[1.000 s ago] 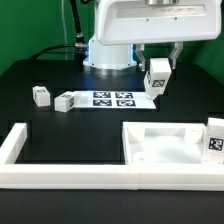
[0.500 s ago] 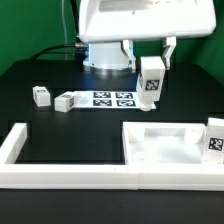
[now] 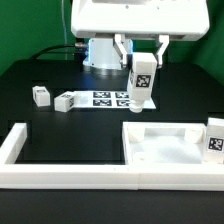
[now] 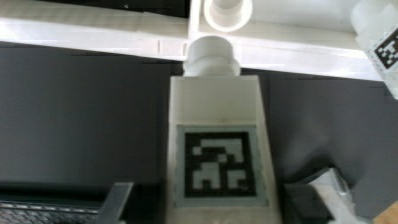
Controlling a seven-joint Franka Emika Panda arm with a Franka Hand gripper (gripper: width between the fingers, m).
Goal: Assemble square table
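Observation:
My gripper (image 3: 143, 62) is shut on a white leg block (image 3: 142, 86) with a black-white tag. It holds the leg upright in the air, just behind the back left corner of the square table top (image 3: 165, 150). In the wrist view the leg (image 4: 217, 130) fills the middle between the two fingers (image 4: 118, 200), with its round peg end toward the top's raised rim (image 4: 107, 35) and a round corner socket (image 4: 226, 12). Another tagged leg (image 3: 214, 138) stands at the top's right side. Two small leg blocks (image 3: 40, 96) (image 3: 65, 101) lie on the table at the exterior view's left.
The marker board (image 3: 110, 98) lies flat behind the held leg. The long white bar frame (image 3: 60, 170) runs along the front and turns back at the exterior view's left. The robot base (image 3: 100, 55) stands at the back.
My gripper has moved toward the exterior view's left and a little higher with the leg. The leg has turned from tilted to upright and now hangs nearer the top's back left corner.

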